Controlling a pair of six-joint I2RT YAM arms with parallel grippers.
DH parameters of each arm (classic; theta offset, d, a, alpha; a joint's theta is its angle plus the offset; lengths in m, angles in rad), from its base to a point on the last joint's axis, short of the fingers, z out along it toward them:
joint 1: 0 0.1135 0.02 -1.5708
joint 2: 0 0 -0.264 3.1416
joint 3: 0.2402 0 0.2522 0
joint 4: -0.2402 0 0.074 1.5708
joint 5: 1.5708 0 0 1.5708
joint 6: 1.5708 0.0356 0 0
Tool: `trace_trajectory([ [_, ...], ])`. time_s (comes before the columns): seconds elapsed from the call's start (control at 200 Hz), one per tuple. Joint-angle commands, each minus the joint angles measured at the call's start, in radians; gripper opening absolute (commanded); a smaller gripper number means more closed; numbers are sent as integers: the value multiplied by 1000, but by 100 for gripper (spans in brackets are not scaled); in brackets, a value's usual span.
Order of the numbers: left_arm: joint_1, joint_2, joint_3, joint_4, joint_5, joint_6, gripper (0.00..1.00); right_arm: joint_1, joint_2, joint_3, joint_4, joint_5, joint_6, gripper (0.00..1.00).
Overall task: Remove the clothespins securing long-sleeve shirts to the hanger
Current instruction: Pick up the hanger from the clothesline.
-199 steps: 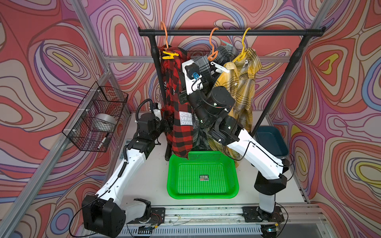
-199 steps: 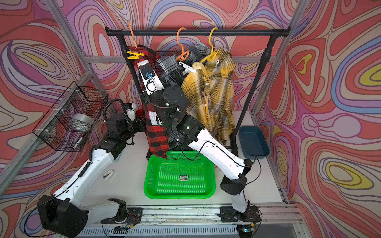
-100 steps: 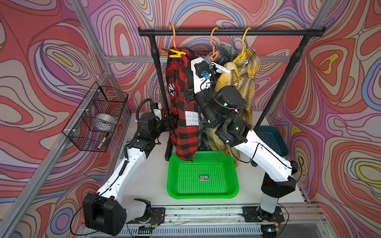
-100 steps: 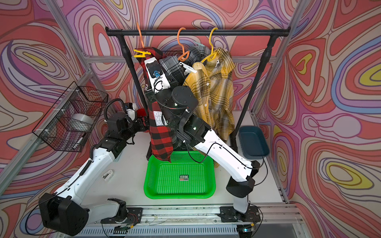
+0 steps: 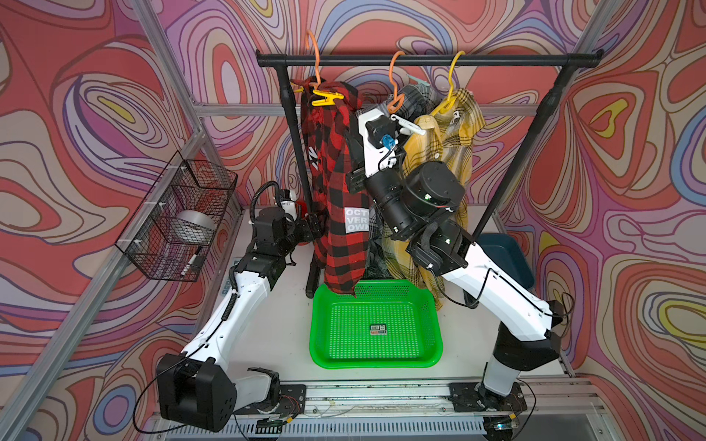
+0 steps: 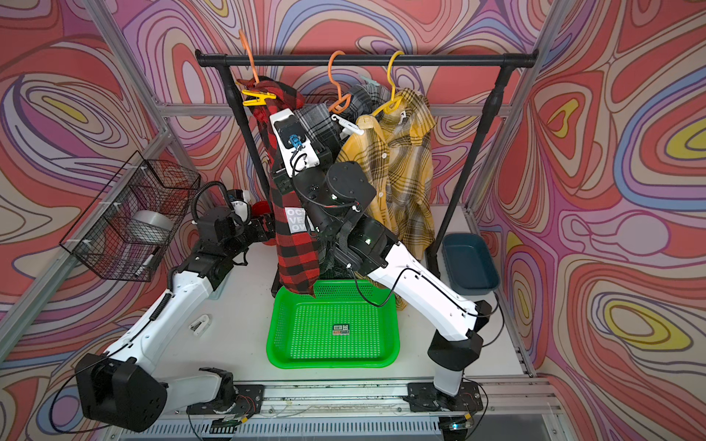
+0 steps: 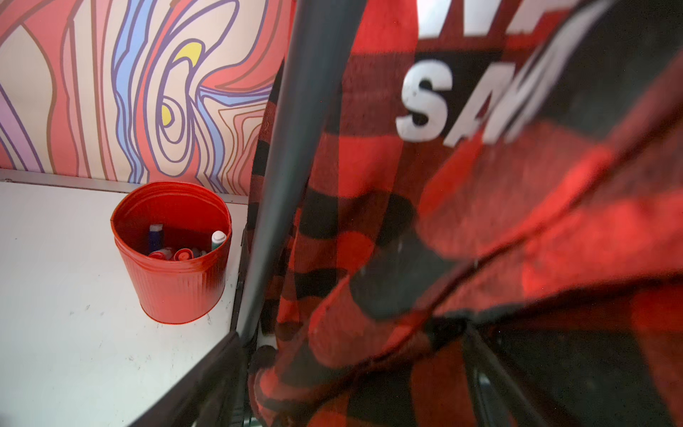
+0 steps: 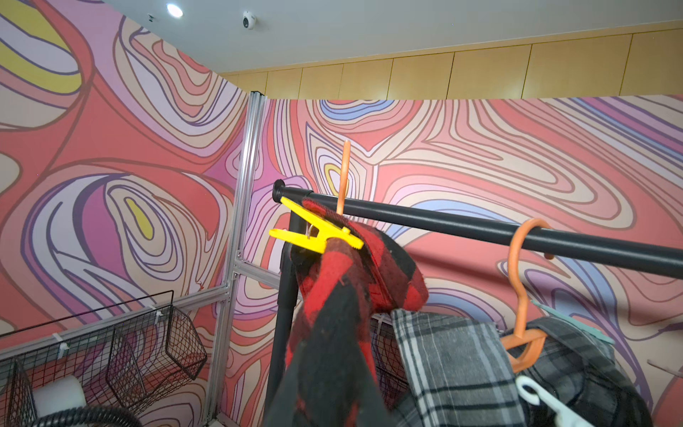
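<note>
- Rail (image 5: 420,60): black bar across the back w/ 2 hangers hooked on it, the red shirt's orange one lifted off. Everything below is placed from it.
- Red-and-black shirt (image 5: 340,214): hangs under rail's L end, skewed. Its hem dangles over the green tray (image 5: 314,328), far below rail.
- Grey plaid shirt (image 6: 317,118) is under rail's middle, yellow plaid shirt (image 6: 405,160) under its R part.
- R gripper (image 6: 282,114): raised just under rail, btwn red and grey shirts. Fingers hidden, not quite shut. Red cloth runs right down to it in the wrist view, so can't tell if cloth is pinched. Neither pin seen is in it.
- L gripper (image 5: 305,229): well below rail, by the rack post. Jaws wide, red cloth close by, nothing clamped.
- Yellow clothespin (image 8: 316,236): just under rail's L end, biting the red shoulder onto the orange hanger (image 5: 313,49).
- White clothespin (image 5: 408,125): under rail's middle, at the grey shirt's shoulder.
- Risks (my read):
  - The orange hook is off the rail, so shirt + pin may drop.
  - A nearly shut claw coming up could knock the yellow pin askew instead of squeezing it.
  - L closing now would likely snag cloth or post.
  - Crowded shirts half hide the white pin, so wrong cloth may get grabbed.
</note>
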Motion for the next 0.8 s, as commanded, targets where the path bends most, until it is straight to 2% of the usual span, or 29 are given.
trace_trajectory([
  [0.0, 17, 20, 28, 35, 26, -20, 88, -1, -120, -68, 72, -39, 52, 0],
  [0.336, 37, 109, 65, 63, 81, -19, 89, 1, -315, -341, 39, -101, 155, 0],
  [0.531, 36, 160, 103, 87, 89, -19, 90, 0, -374, -385, -33, -143, 181, 0],
  [0.796, 36, 251, 200, 84, 84, -26, 90, 0, -466, -462, -35, -144, 202, 0],
])
